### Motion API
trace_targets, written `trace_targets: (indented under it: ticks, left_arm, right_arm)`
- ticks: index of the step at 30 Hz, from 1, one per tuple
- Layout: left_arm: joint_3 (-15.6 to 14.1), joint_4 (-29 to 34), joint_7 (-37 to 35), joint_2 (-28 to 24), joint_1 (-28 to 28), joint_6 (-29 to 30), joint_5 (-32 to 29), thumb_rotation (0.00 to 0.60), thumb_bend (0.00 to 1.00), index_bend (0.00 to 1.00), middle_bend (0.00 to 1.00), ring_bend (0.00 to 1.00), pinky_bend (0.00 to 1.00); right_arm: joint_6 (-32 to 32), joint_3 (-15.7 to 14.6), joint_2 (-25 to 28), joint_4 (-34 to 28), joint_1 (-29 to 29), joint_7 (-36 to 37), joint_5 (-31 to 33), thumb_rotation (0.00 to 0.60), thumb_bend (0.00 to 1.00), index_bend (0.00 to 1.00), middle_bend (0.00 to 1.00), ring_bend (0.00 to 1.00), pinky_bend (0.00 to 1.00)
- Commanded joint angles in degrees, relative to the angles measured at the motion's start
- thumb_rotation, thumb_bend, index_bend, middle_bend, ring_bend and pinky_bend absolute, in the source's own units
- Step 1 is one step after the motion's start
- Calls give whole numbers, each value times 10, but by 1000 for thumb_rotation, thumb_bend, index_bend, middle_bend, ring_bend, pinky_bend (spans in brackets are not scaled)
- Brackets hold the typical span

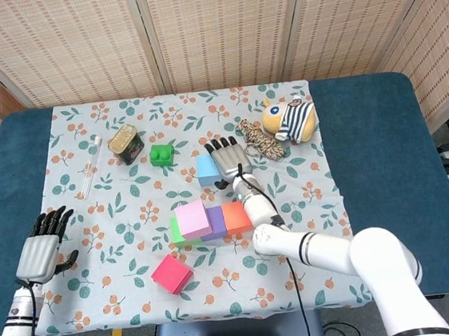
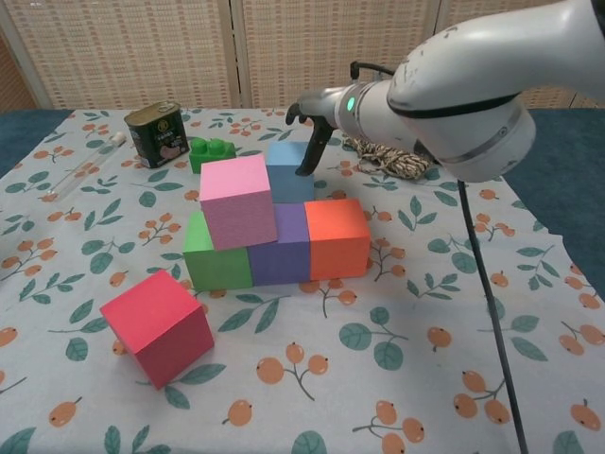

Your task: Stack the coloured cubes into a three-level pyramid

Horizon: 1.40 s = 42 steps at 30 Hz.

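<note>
Reaching across the table, the right hand (image 1: 228,160) sits right beside the light blue cube (image 1: 206,170), fingers spread flat and holding nothing; whether it touches the cube is hard to tell. That cube rests on the floral cloth (image 1: 311,223) just behind the bottom row of green cube (image 2: 214,257), purple cube (image 2: 283,248) and orange cube (image 2: 337,236). A pink cube (image 2: 236,200) sits on top at the left. The red cube (image 2: 159,326) lies apart in front. The left hand (image 1: 40,250) hangs open near the table's edge.
</note>
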<state>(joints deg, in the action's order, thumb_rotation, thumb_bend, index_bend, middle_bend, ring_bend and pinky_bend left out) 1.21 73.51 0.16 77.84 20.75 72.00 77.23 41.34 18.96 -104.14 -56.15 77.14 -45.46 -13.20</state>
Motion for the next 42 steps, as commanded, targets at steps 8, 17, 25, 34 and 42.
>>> trace_targets:
  ticks: [8, 17, 25, 34, 42]
  left_arm:
    - [6, 1, -1, -1, -4, -6, 7, 600, 345, 0, 0, 0, 25]
    - [12, -6, 0, 3, -3, -21, 6, 600, 346, 0, 0, 0, 25]
    - [15, -9, -3, 2, -3, -27, 6, 600, 345, 0, 0, 0, 26]
    - [18, -10, -3, 1, -4, -33, 8, 600, 345, 0, 0, 0, 25]
    - [19, -6, 1, -2, -4, -42, 5, 600, 345, 0, 0, 0, 25]
  right_arm:
    - [-17, 23, -75, 107, 25, 20, 6, 551, 177, 201, 30, 0, 1]
    - [-29, 44, -113, 179, 34, 27, -13, 600, 177, 247, 28, 0, 9]
    - [-44, 58, -130, 218, 36, 38, -32, 600, 177, 252, 31, 0, 27]
    - [-50, 89, -177, 297, 45, 86, -72, 600, 181, 514, 157, 0, 116]
    - [-39, 101, -155, 269, 35, 102, -119, 600, 267, 634, 208, 0, 125]
